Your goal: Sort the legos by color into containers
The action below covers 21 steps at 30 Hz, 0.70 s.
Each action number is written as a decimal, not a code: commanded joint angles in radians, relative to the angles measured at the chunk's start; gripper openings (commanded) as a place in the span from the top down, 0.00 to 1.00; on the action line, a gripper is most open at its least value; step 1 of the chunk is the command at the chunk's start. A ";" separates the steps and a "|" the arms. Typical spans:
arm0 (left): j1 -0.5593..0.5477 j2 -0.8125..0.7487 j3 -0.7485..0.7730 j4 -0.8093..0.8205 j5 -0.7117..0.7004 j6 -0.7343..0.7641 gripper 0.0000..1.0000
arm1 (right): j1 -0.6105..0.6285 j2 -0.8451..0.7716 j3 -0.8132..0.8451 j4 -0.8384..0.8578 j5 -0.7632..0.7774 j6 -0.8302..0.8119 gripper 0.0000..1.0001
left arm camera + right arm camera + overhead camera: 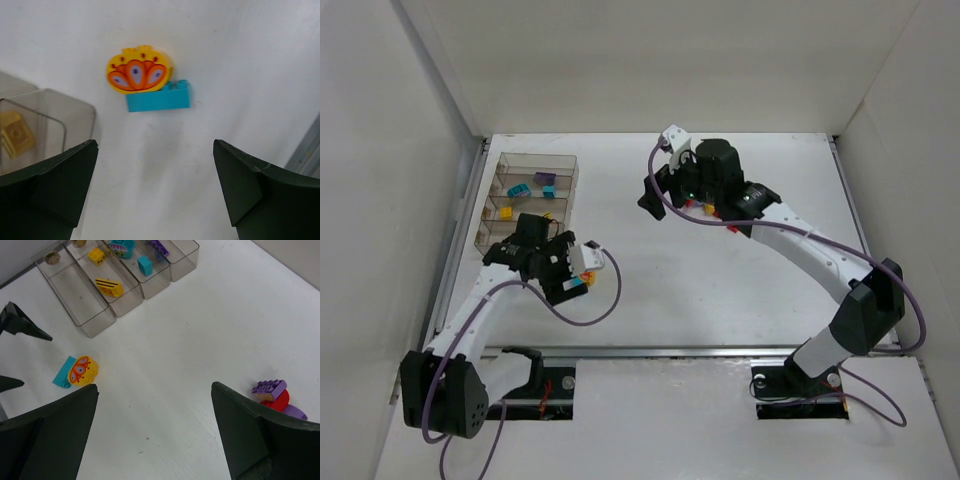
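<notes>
- Your left pincer (155,150) hangs wide open and empty over the desk (240,60). Its jaws frame a yellow-orange piece (139,70) clipped to a cyan brick (158,97) at upper centre of the left wrist view. The pair lies just beside a corner of the containers (75,107), not inside.
- That pair mixes two colours, which is likely why it sits outside. By the look of it, you must pull it apart before either half can be sorted.
- At upper left of the right wrist view, the compartments hold yellow bricks (109,286), cyan bricks (145,265) and a purple brick (160,246), each colour in its own lane.
- Your right pincer (155,387) is likewise spread wide and grips nothing. A purple-and-red cluster (274,395) waits on the desk at lower right, well apart from the containers.
</notes>
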 commanded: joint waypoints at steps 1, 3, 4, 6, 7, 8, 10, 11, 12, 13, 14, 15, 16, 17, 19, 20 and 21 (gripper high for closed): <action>-0.046 -0.034 -0.014 -0.056 -0.032 0.085 0.00 | 0.023 -0.062 -0.022 0.039 0.010 0.026 0.00; -0.080 -0.008 -0.024 -0.068 -0.020 0.064 0.00 | 0.023 -0.074 -0.043 0.039 0.023 0.026 0.00; -0.092 0.004 -0.033 -0.059 -0.020 0.053 0.00 | 0.023 -0.074 -0.043 0.039 0.023 0.026 0.00; -0.110 0.041 -0.046 -0.001 -0.031 0.022 0.00 | 0.032 -0.074 -0.052 0.039 0.023 0.035 0.00; -0.110 0.054 -0.059 0.025 -0.046 -0.001 0.00 | 0.032 -0.074 -0.052 0.039 0.033 0.035 0.00; -0.110 0.088 -0.059 0.045 -0.046 -0.017 0.00 | 0.032 -0.074 -0.052 0.039 0.033 0.035 0.00; -0.110 0.122 -0.059 0.086 -0.055 -0.045 0.00 | 0.032 -0.084 -0.052 0.039 0.043 0.035 0.00; -0.110 0.136 -0.059 0.097 -0.055 -0.045 0.00 | 0.032 -0.084 -0.052 0.039 0.043 0.035 0.00; -0.120 0.163 -0.059 0.107 -0.065 -0.060 0.00 | 0.032 -0.084 -0.052 0.039 0.052 0.035 0.00; -0.120 0.177 -0.059 0.129 -0.065 -0.082 0.00 | 0.032 -0.084 -0.052 0.039 0.052 0.035 0.00; -0.120 0.189 -0.059 0.151 -0.097 -0.103 0.00 | 0.032 -0.084 -0.052 0.039 0.052 0.035 0.00; -0.120 0.212 -0.059 0.175 -0.114 -0.132 0.00 | 0.032 -0.084 -0.052 0.039 0.061 0.035 0.00; -0.120 0.222 -0.059 0.186 -0.124 -0.151 0.00 | 0.032 -0.084 -0.043 0.039 0.061 0.035 0.00; -0.120 0.222 -0.059 0.186 -0.124 -0.151 0.00 | 0.032 -0.084 -0.043 0.039 0.061 0.026 0.00; -0.120 0.231 -0.059 0.215 -0.134 -0.179 0.00 | 0.032 -0.071 -0.034 0.039 0.049 0.026 0.00; -0.120 0.231 -0.069 0.228 -0.134 -0.188 0.00 | 0.032 -0.071 -0.023 0.039 0.049 0.026 0.00; -0.130 0.231 -0.070 0.228 -0.134 -0.188 0.00 | 0.032 -0.058 -0.023 0.039 0.040 0.017 0.00</action>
